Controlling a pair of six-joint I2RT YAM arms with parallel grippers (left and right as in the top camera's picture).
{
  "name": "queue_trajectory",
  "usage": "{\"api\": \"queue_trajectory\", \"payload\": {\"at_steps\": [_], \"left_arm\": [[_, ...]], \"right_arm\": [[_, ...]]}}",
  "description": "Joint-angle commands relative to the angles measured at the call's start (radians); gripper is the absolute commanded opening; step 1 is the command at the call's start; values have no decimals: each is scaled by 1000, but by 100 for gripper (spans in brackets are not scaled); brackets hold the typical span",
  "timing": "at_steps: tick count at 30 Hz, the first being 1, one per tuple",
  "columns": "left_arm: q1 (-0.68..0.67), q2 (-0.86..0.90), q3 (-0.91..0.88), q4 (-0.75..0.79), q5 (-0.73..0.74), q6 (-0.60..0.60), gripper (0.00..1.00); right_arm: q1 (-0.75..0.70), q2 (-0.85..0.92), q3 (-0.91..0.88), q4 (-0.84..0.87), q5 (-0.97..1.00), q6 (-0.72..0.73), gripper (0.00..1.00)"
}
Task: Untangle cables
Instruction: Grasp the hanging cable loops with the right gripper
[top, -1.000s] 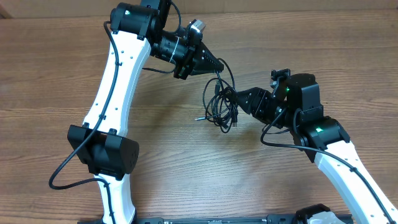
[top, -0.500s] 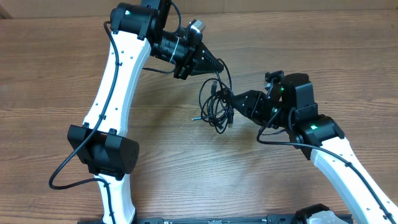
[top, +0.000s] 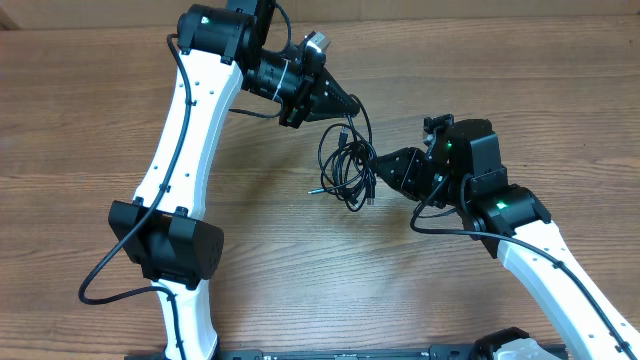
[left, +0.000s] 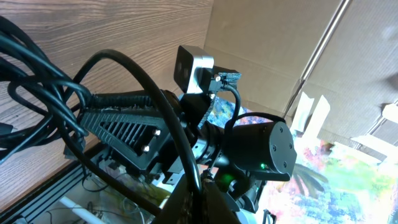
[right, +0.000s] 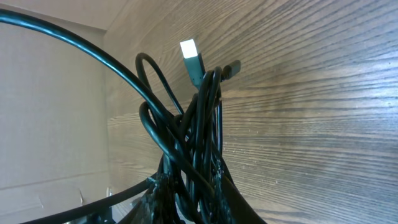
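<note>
Several thin black cables (top: 345, 165) hang bunched in one loose tangle above the middle of the brown wood-grain bench (top: 520, 70), between the two arms. The bundle hangs above the bench surface. In the right wrist view a flat silver-faced plug (right: 191, 55) stands up at the far end of the bundle, with a darker plug end (right: 231, 67) just beside it. In the overhead view a thin silver-tipped end (top: 318, 188) sticks out of the left edge of the tangle and hangs above the bench.

Left gripper (top: 350, 104): black, two-fingered, held just beyond the far side of the tangle and raised above it. Its jaws are fully closed. In the left wrist view one strand of the cables runs into the closed tip and is pinched there. In the overhead view a loop arcs from that point down into the bundle.

Right gripper (top: 380, 166): black, two-fingered, at the right edge of the tangle and well above the bench. The right wrist view shows the bundle passing between its fingers (right: 154, 200), which stand narrowly apart with strands filling the gap. Whether they clamp the bundle or merely flank it cannot be told.

Both grippers stand near each other, with the tangle between them.
</note>
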Motion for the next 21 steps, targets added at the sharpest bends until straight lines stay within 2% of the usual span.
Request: {"api": "queue_trajectory", "payload": {"at_steps": [1, 3, 5, 9, 13, 18, 21], "left_arm": [[-3, -18, 11, 1, 23, 19, 4], [-3, -18, 11, 2, 16, 18, 4], [-3, -18, 11, 6, -25, 2, 4], [-3, -18, 11, 6, -167, -113, 4], [-3, -18, 11, 8, -169, -134, 4], [-3, -18, 11, 8, -85, -135, 4], [-3, -18, 11, 7, -69, -135, 4]], "right_arm": [[6, 5, 16, 5, -20, -2, 26], [8, 5, 16, 11, -66, -2, 36], [7, 5, 16, 19, -108, -2, 39], [8, 5, 16, 45, -140, -3, 39], [8, 7, 16, 41, -137, -7, 39], [8, 8, 15, -37, -21, -7, 39], [8, 8, 15, -35, -23, -10, 39]]}}
